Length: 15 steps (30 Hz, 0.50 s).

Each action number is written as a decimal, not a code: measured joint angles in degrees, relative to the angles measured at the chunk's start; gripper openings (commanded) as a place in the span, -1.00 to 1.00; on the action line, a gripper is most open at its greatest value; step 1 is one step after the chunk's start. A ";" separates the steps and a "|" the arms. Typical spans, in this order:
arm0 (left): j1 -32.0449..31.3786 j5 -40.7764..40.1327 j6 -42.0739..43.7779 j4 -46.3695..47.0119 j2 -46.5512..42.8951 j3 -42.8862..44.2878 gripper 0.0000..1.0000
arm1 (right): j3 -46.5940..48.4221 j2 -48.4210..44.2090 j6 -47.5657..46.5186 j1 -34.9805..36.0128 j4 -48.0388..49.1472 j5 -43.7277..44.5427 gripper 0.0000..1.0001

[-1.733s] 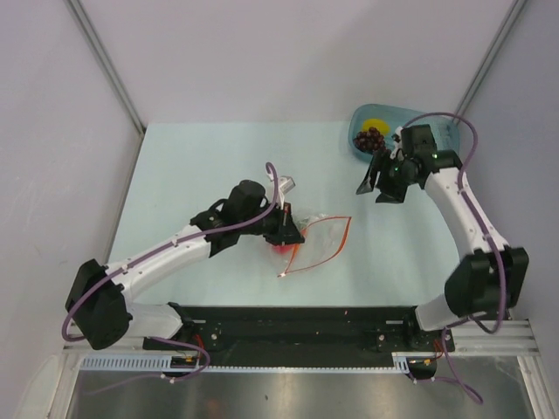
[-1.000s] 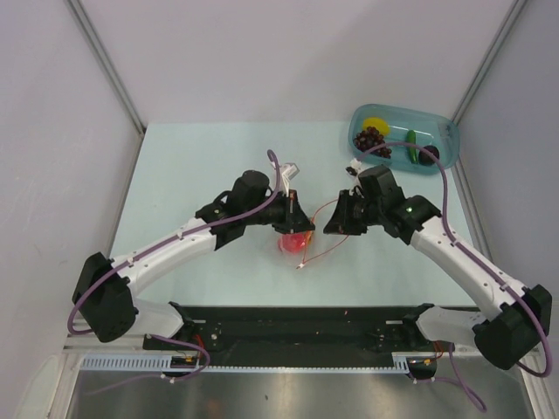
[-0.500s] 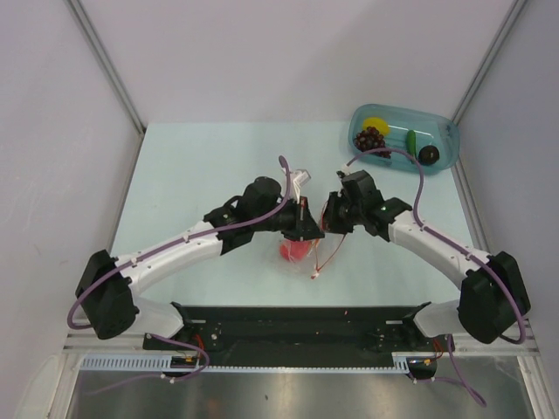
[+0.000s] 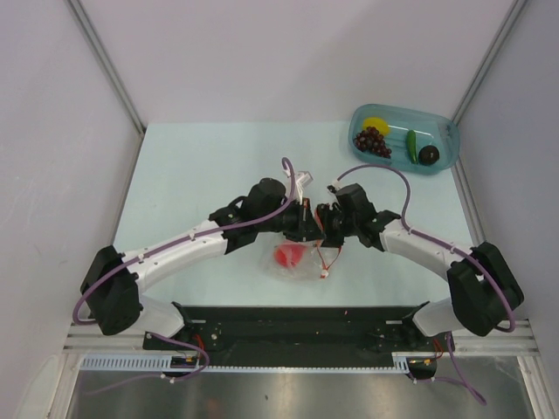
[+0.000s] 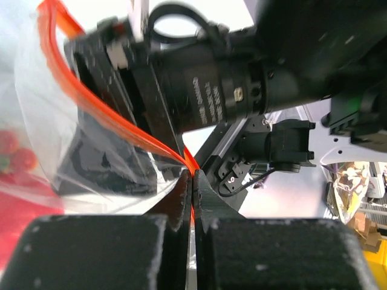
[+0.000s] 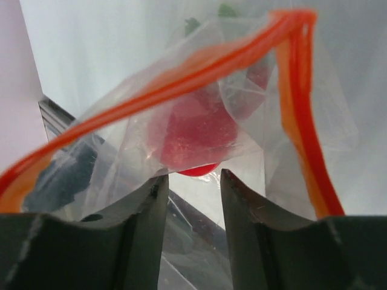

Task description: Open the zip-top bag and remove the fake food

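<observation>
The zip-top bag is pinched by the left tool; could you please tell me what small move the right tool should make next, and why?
Probably ease the right tool forward onto the red fruit. The left tool is shut on the orange strip of the zip-top bag, the mouth gapes, and the right tool stands open short of the fruit.

Nothing legible appears in any of the three views. The only print in sight is in the left wrist view: a few lines of small white lettering and a small square mark beside them, on the side of a black cylindrical housing [image 5: 211,84]. They are too blurred for a single word, brand or number to be made out.
</observation>
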 measured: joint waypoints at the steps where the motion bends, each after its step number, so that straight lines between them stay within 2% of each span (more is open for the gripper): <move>1: 0.00 -0.28 0.00 -0.07 0.00 -0.07 -1.00 | -0.66 0.26 -0.04 0.20 0.83 -0.81 0.04; 6: 0.00 -1.77 0.00 -0.46 -0.11 -0.85 -1.00 | -1.60 4.90 0.26 1.42 4.83 -4.48 0.17; 15: 0.02 -3.10 -0.04 -1.38 -0.17 -2.82 -1.00 | -1.73 11.15 2.43 4.04 11.78 -10.40 0.59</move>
